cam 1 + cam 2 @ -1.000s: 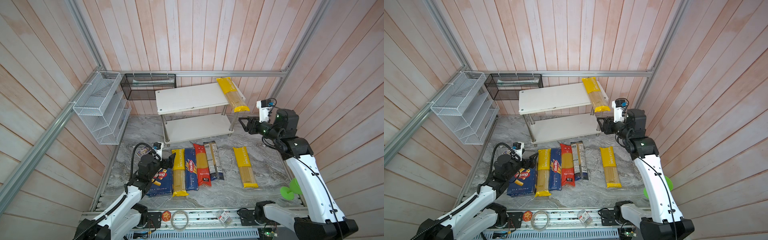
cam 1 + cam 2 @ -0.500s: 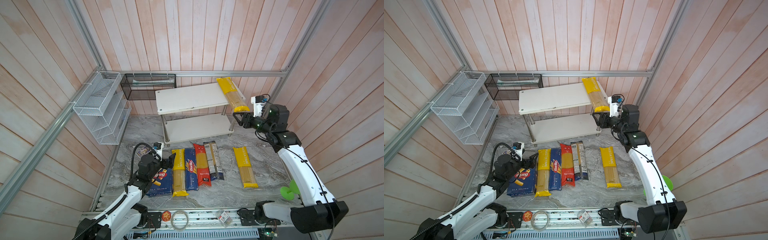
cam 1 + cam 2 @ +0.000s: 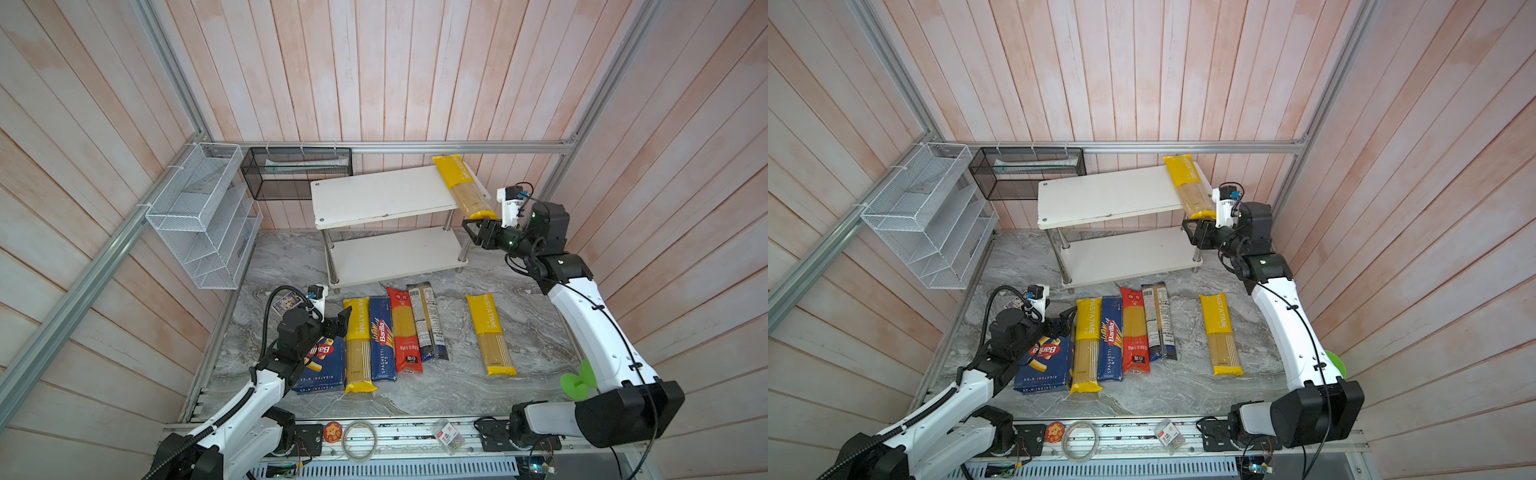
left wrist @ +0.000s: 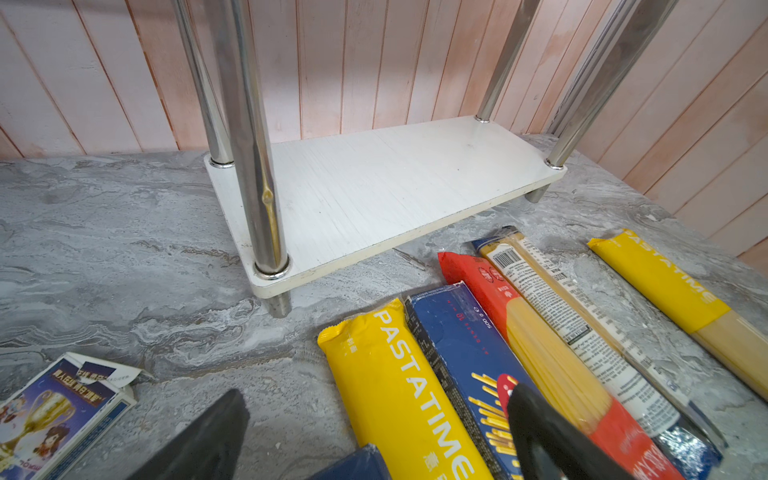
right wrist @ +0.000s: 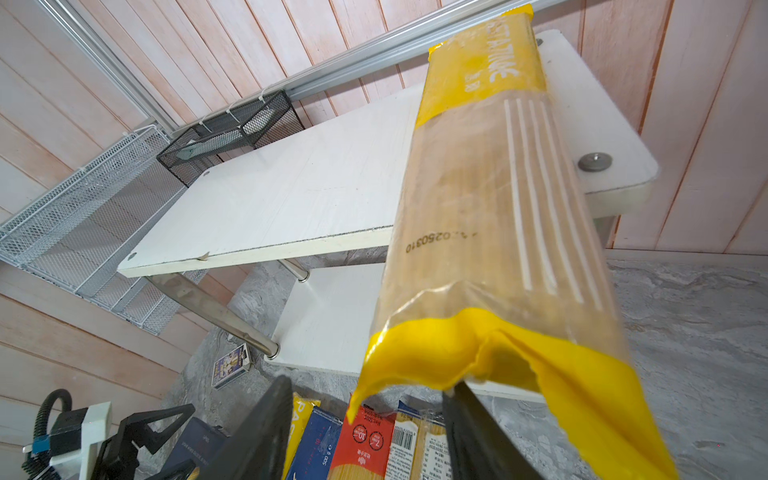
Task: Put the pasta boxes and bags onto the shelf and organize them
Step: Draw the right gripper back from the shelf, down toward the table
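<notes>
Shelf-top PASTATIME bag (image 3: 460, 187) lies across the top board of the shelf (image 3: 374, 199), at the end nearest the right gripper (image 3: 469, 232). Its near end overhangs the board's front edge and hangs just above that gripper. The right gripper's jaws are apart with nothing clamped. In the right wrist view the bag's yellow tail sits right over one finger (image 5: 478, 436); can't tell whether they touch. The shelf's lower board (image 3: 395, 253) is below and beyond that gripper. The other packs lie flat on the grey marbled tabletop (image 3: 415, 395). The left gripper (image 3: 343, 322) has its jaws apart and holds nothing. It is low by the far end of the Barilla rigatoni box (image 3: 322, 368), fingertips just beside the row PASTATIME bag (image 3: 358, 349); contact unclear. Going away from the left gripper, side by side: that bag, the Barilla Spaghetti No.5 box (image 3: 382, 347), the red spaghetti bag (image 3: 405, 332), and the dark blue bag with white label (image 3: 428, 324). The lone PASTATIME bag (image 3: 490, 336) is well apart from the row, toward the right arm. A small card box (image 4: 54, 415) sits beside the left gripper, on the side away from the row. The white wire rack (image 3: 199, 220) and black mesh basket (image 3: 297, 174) hang on the walls beyond it.
</notes>
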